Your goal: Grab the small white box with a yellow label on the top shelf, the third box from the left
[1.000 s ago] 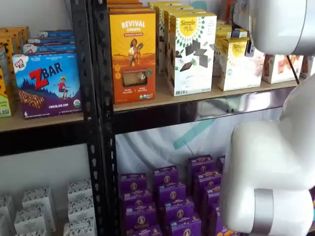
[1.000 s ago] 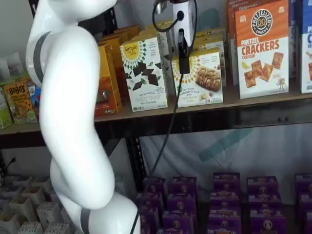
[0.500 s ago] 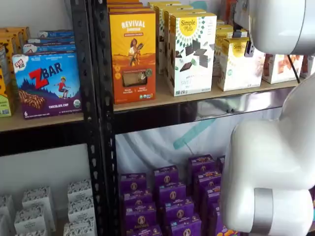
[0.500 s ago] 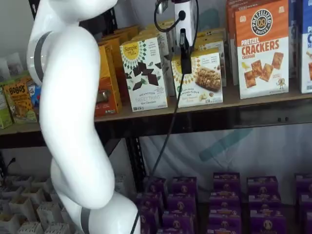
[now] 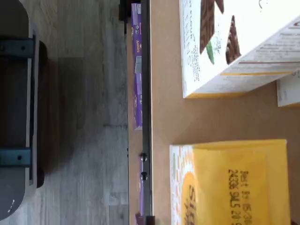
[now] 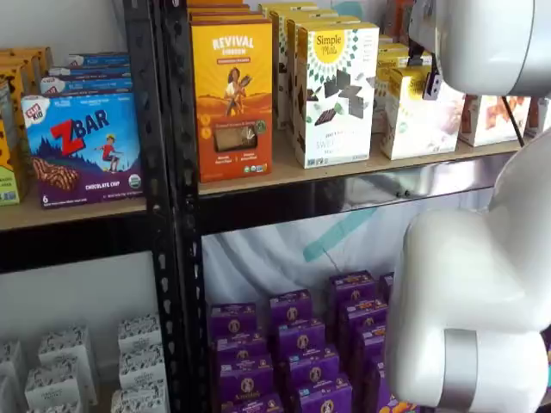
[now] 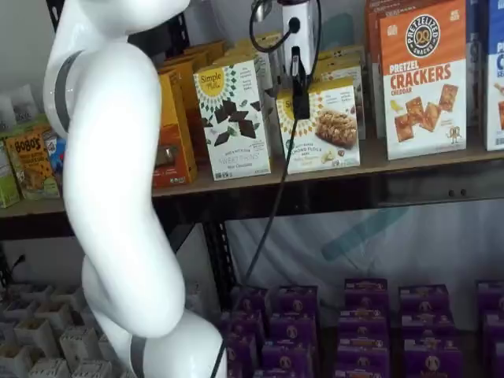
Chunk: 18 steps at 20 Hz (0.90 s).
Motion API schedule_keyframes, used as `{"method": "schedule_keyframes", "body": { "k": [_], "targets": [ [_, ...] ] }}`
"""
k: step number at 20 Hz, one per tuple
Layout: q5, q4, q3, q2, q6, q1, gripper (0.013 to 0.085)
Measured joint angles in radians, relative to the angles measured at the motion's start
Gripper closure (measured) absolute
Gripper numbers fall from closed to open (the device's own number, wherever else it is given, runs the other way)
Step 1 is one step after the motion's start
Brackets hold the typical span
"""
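The small white box (image 7: 331,138) with a yellow sunburst logo and yellow top stands at the front of the top shelf (image 7: 409,161), and shows in both shelf views (image 6: 417,120). My gripper (image 7: 300,98) hangs from above right in front of the box's upper left part. Only one black finger shows, side-on, with a cable beside it, so I cannot tell whether it is open. In the wrist view the box's yellow top (image 5: 229,183) lies close below the camera, on the tan shelf board (image 5: 164,117).
The taller white carton with brown squares (image 7: 232,118) stands just left of the box. An orange pretzel cracker carton (image 7: 421,79) stands to its right. Purple boxes (image 7: 362,315) fill the lower level. My white arm (image 7: 118,197) fills the left of that view.
The gripper has hardly moved in front of the small white box. The boxes have not moved.
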Motion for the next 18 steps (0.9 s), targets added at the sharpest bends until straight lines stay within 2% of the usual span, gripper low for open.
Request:
{"method": "schedule_keyframes", "body": {
  "k": [1,2,4,6,7,8,18],
  "targets": [
    [-0.001,0.0,0.001,-0.001,0.0,0.0,0.045],
    [-0.003,0.002,0.003,-0.003,0.0,0.0,0.049],
    [-0.012,0.006,0.01,-0.007,-0.002,-0.003,0.049],
    [-0.011,0.007,0.012,-0.008,-0.003,-0.003,0.057],
    [-0.01,0.007,0.012,-0.008,-0.003,-0.003,0.057],
    [-0.009,0.009,0.013,-0.009,-0.003,-0.004,0.061],
    [-0.008,0.018,0.032,-0.026,-0.006,-0.008,0.061]
  ]
}}
